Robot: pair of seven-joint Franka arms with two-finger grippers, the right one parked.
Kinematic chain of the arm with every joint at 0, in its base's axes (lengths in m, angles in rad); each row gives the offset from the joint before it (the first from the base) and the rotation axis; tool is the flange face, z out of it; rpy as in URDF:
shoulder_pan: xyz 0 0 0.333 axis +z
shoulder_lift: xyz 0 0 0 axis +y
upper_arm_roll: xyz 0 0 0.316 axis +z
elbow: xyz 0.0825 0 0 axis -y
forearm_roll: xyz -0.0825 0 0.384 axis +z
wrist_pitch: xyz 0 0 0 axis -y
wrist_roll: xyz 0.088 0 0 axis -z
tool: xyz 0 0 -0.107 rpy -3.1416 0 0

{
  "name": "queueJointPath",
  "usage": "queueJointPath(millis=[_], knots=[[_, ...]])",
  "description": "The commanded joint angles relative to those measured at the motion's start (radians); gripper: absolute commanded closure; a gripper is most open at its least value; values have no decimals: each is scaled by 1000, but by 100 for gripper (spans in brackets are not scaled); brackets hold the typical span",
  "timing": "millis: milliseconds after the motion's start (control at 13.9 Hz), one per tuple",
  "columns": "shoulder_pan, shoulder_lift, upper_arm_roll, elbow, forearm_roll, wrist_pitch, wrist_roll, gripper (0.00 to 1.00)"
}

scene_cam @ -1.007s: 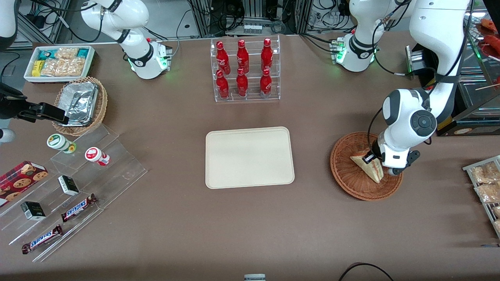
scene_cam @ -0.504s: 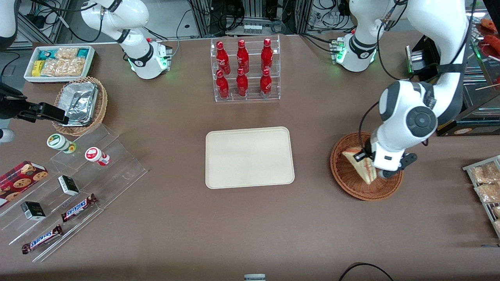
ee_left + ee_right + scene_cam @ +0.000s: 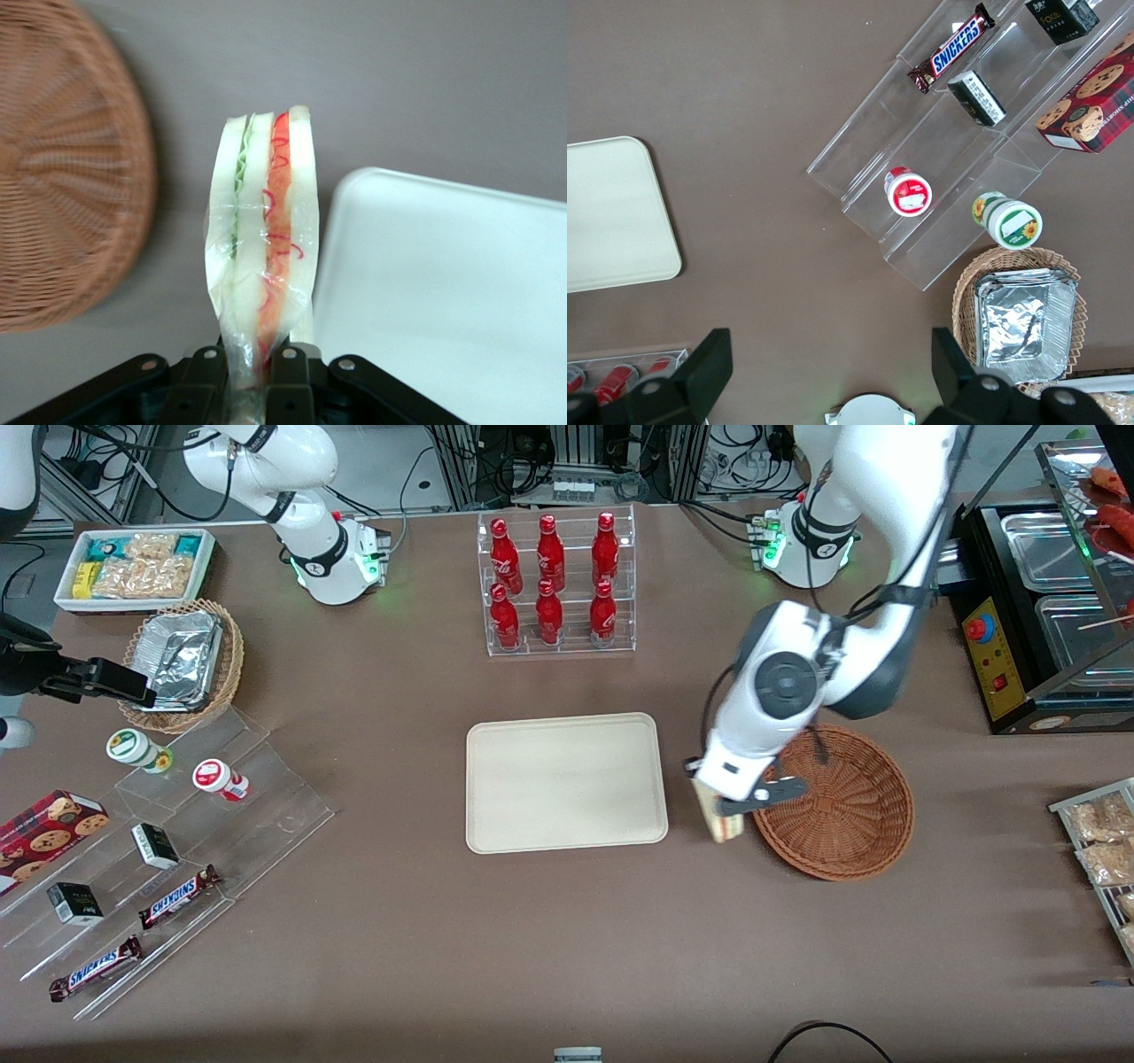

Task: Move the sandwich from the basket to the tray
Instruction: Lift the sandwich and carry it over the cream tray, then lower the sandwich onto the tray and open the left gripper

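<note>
My left gripper (image 3: pixel 719 804) hangs above the strip of table between the basket (image 3: pixel 846 815) and the tray (image 3: pixel 567 781), shut on the sandwich (image 3: pixel 716 824). The wrist view shows the clear-wrapped sandwich (image 3: pixel 263 230) clamped at its narrow end between the black fingers (image 3: pixel 288 372) of the gripper (image 3: pixel 247 376), its red and green filling edge facing the camera. The reddish-brown wicker basket (image 3: pixel 62 186) holds nothing I can see. The cream tray (image 3: pixel 452 301) lies bare beside the sandwich.
A clear rack of red bottles (image 3: pixel 554 584) stands farther from the front camera than the tray. A stepped acrylic shelf with snack bars and cups (image 3: pixel 159 850) and a tan basket of foil trays (image 3: pixel 182 662) lie toward the parked arm's end. A black warmer (image 3: pixel 1045 620) sits near the working arm.
The gripper lifted the sandwich out of the basket and carried it sideways toward the tray; the basket now stands uncovered.
</note>
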Motion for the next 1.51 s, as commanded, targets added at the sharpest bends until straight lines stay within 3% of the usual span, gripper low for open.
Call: queueJointPath(millis=[0,791,1439], knots=[[-74,123,14,173,6,-25,-12,100],[-230,421,6,556,-27,-141,-104,100],[-276,459,-12,577,-37,-151,-175,100]])
